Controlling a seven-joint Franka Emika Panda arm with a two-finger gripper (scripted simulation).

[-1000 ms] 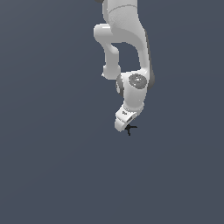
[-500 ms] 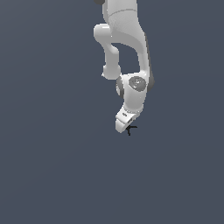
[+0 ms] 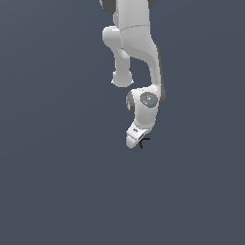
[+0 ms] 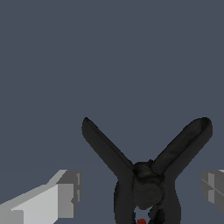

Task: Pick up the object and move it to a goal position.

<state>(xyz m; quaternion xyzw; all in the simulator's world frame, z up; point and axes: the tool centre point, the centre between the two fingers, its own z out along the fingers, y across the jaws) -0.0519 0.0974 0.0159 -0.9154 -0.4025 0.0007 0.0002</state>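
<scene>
A uniform dark slate-grey surface (image 3: 52,191) is shown filling both views, without seams, edges, walls or furnishings. In the exterior view, the white arm (image 3: 136,43) is seen descending from the upper edge, with the gripper (image 3: 135,142) lowered close to the surface. The object (image 4: 146,177), a black spindly item, is seen just beside the gripper tip on the exterior view's right, apparently resting on the surface, though actual contact cannot be confirmed at this scale. In the wrist view, the object is placed between the two fingers (image 4: 65,194), nearer one than the other, with clear gaps on both sides. Its two long prongs are splayed in a V diverging away from the camera, so that its long axis is directed away from the wrist, across the line joining the fingers; a small red spot (image 4: 141,221) is marked at its near end. The jaws are held wide apart, and nothing is gripped.
</scene>
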